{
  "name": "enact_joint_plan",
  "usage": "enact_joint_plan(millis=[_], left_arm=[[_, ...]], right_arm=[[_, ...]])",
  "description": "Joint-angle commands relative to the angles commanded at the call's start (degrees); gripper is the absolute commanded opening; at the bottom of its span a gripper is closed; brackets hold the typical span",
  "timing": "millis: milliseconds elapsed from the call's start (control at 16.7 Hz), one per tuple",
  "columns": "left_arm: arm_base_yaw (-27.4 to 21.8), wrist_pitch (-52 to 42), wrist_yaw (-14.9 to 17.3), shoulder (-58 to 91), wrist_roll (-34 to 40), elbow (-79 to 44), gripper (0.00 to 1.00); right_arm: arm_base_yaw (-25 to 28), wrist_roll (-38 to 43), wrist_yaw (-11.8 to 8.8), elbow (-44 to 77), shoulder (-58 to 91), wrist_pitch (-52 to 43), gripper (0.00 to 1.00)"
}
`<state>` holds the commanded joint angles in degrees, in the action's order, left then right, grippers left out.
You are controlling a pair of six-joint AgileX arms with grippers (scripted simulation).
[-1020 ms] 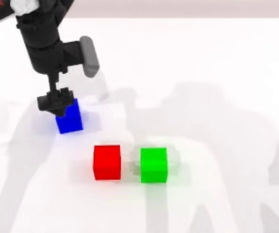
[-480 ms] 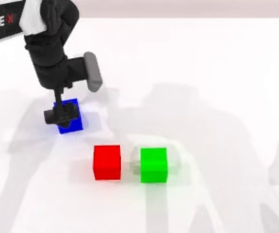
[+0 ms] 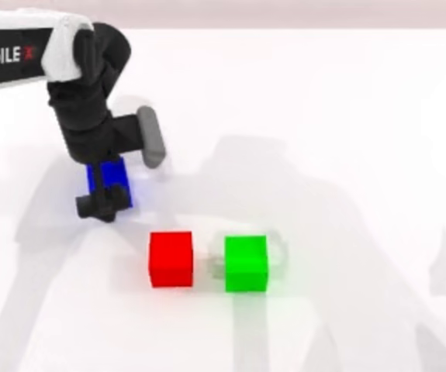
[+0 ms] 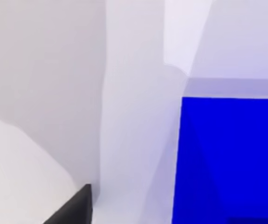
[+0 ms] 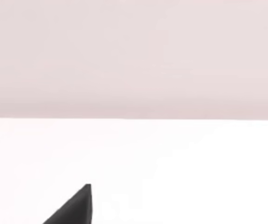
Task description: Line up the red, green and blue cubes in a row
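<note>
Across the top view:
Surface: a plain white table (image 3: 347,116) crossed by soft grey shadows, with a pale pinkish band of wall along the far edge.
Left arm: it reached in from the table's left, its black wrist over the blue cube (image 3: 112,177).
Left gripper (image 3: 101,204): it sat at the blue cube's near edge, overlapping it from above; whether the fingers were wide, narrow or gripping the cube, I cannot tell.
Blue cube: on the left half of the table, apart from the other two and farther back than them.
Red cube (image 3: 171,259): near the middle, just beside the green cube (image 3: 246,263) with a narrow gap between them (their near edges roughly level).
Open room: the table's right half and its near strip lay bare and white.
Writing: "AGILE X" in white on a dark panel of the arm's white casing.

At the left wrist view:
Blue cube (image 4: 229,158): very close, filling one lower corner, resting on the white surface with pale shadow bands beside it.
Fingertip (image 4: 73,207): a single dark wedge showed at the frame's edge, clear of the cube.

At the right wrist view:
Surface: white table (image 5: 194,168) meeting the pinkish wall in a straight line.
Right gripper: only one dark fingertip (image 5: 73,207) showed, so its opening cannot be told.
</note>
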<state>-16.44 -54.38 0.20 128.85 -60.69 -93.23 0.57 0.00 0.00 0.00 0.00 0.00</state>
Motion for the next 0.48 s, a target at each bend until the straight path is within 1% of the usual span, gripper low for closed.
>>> enact_joint_plan(millis=[480], left_arm=[[0.0,0.0,0.0,0.0,0.0,0.0,0.4]], right_arm=[[0.0,0.0,0.0,0.0,0.0,0.0,1.0]])
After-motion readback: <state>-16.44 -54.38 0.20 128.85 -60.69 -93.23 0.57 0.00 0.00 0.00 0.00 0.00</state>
